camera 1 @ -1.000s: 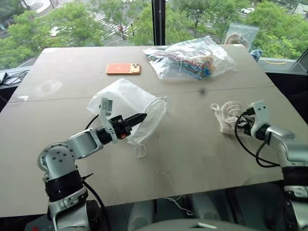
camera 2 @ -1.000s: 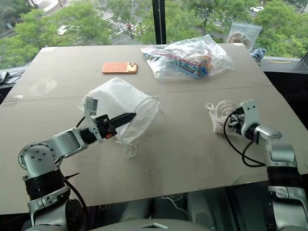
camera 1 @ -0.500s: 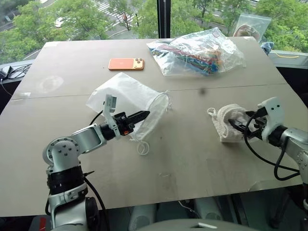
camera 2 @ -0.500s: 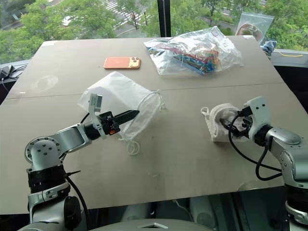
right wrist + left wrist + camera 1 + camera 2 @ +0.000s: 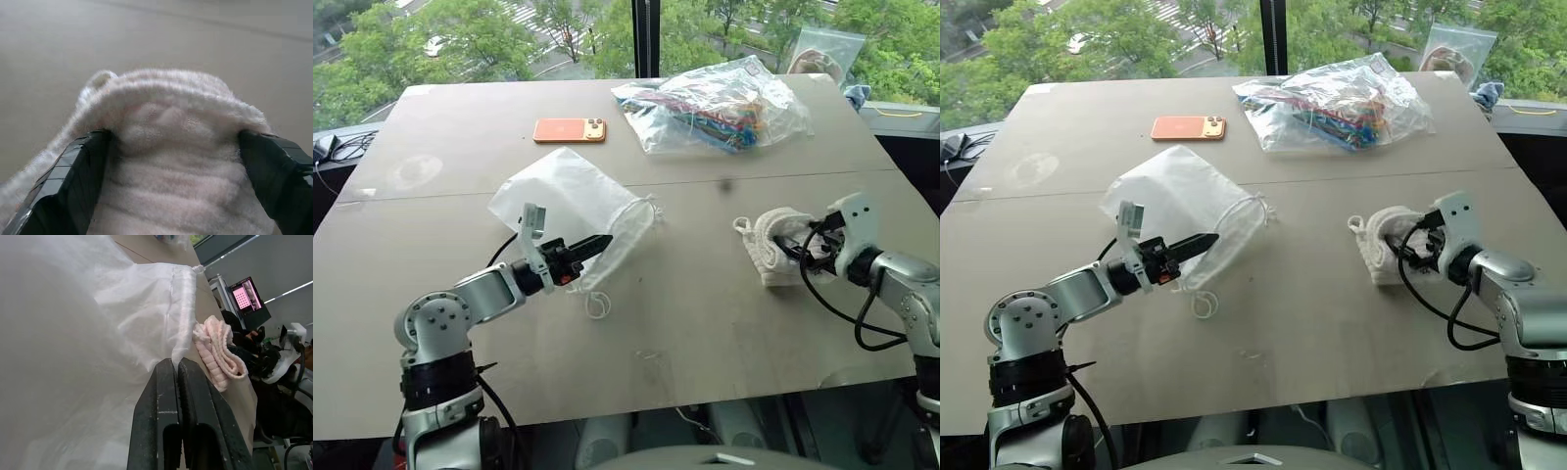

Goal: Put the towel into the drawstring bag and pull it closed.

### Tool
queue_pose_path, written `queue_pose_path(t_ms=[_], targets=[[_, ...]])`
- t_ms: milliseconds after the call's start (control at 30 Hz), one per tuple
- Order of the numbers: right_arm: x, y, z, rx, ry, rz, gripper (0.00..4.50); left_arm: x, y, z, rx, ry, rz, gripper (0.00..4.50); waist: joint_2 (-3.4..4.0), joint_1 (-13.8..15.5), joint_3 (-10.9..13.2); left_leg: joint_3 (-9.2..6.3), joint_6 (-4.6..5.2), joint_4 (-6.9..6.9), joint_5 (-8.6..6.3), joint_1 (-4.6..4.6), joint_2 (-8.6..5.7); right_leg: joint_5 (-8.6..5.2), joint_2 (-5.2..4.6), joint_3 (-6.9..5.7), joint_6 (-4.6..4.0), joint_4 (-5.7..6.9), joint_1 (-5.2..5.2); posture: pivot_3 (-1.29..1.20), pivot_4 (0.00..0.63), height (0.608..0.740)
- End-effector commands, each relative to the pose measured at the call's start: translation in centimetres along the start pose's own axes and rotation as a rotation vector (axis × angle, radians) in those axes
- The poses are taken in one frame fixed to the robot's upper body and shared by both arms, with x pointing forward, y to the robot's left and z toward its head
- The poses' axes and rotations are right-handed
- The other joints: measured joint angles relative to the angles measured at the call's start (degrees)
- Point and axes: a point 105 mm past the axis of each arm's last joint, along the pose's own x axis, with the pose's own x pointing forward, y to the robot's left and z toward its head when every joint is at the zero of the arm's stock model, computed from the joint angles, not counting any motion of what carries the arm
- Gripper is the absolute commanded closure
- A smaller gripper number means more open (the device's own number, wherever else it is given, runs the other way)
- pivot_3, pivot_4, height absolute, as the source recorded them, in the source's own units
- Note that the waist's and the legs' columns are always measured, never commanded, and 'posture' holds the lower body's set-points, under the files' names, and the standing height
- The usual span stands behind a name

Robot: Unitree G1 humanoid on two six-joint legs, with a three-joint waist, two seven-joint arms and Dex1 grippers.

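Towel (image 5: pixel 775 241) bunched on the counter (image 5: pixel 705 313) at its right side, right hand (image 5: pixel 166 147) spread wide with the cloth between its two fingers (image 5: pixel 63 186). Drawstring bag (image 5: pixel 570 201) lies mid-left on the counter, mouth toward the towel, well apart from it; left hand (image 5: pixel 603 240) clenched shut, pinching the bag's gathered rim. Cord loop (image 5: pixel 597 305) trails on the counter just below. Farther back: orange phone (image 5: pixel 568 130), clear plastic bag of colourful items (image 5: pixel 715 110). Counter is plain beige with a seam across. Window behind, green trees (image 5: pixel 460 39) outside
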Motion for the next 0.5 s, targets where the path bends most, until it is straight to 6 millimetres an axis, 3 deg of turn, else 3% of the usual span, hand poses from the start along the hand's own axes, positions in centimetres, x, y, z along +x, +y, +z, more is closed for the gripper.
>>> queue_pose_path(t_ms=[33,233,500], targets=[[-1.9,-0.2,3.7,-0.078,-0.119,-0.018,0.04,-0.3,-0.8,0.6,0.039,-0.054,-0.015,4.5,0.02,0.14,0.01,-0.02,0.0,0.0,0.0,-0.01,0.0,0.0,0.0,-0.02,0.0,0.0,0.0,0.0,0.15,0.74],[-3.0,-1.4,2.8,-0.107,-0.071,-0.051,0.04,-0.2,-0.8,0.9,0.033,-0.093,-0.019,4.5,0.02,1.06,0.01,-0.07,0.0,0.08,0.0,-0.13,-0.02,0.0,-0.04,-0.1,0.0,-0.03,0.0,0.0,0.15,0.74],[-0.9,-2.8,-4.6,0.108,0.18,-0.044,0.04,-0.2,-0.5,0.9,0.046,-0.085,-0.007,4.5,0.03,0.8,0.01,-0.02,0.0,0.09,0.0,-0.05,0.01,0.01,0.01,-0.05,-0.02,0.0,0.02,0.0,0.15,0.74]])
